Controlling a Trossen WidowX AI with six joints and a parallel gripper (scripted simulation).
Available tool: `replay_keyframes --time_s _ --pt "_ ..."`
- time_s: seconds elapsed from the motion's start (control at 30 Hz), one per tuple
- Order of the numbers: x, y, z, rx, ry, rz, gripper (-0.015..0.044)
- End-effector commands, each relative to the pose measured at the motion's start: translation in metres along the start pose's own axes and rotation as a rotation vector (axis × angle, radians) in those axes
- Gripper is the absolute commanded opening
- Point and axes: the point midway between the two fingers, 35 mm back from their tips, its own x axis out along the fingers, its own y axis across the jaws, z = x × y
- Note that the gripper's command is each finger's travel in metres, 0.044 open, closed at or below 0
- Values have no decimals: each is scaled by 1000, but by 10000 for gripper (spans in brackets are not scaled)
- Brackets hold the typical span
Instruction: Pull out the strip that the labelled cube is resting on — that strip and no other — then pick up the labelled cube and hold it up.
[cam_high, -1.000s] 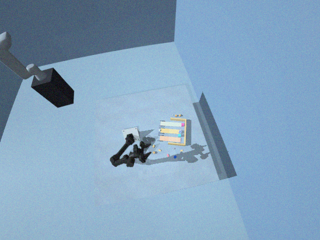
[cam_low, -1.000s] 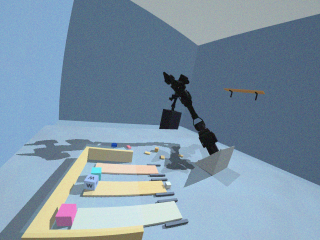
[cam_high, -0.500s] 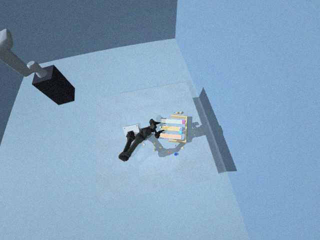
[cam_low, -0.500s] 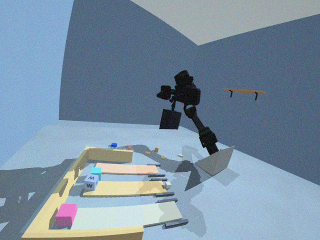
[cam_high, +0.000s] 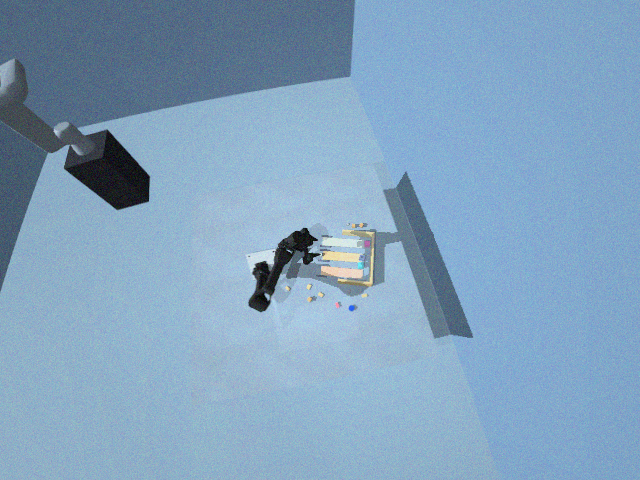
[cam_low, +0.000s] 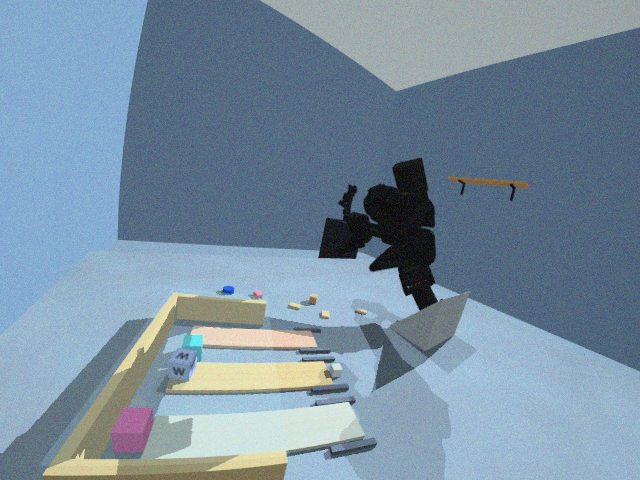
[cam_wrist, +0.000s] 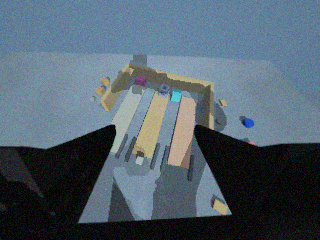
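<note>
One mark can be read: the letter W, printed in black on the grey cube (cam_low: 181, 364). In the exterior view it is shown on two faces of the cube, once on the top face and once on the side face turned toward the camera. In the top view and the wrist view the cube (cam_wrist: 163, 89) is too small and blurred for the letter to be made out. No other text, number, brand or sign is legible on anything else.

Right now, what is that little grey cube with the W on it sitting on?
The grey W cube rests on the far end of the yellow middle strip, beside the wooden frame. Whatever lies beneath the strip is covered.
</note>
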Motion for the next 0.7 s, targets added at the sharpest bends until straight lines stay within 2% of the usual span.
replay_keyframes --time_s 0.0,0.2,0.3,0.67 --pt "0 1 -2 3 3 -7 400" --pt "0 1 -2 3 3 -7 400" --pt "12 10 1 53 42 53 321" --pt "82 24 -3 152 480 25 32"
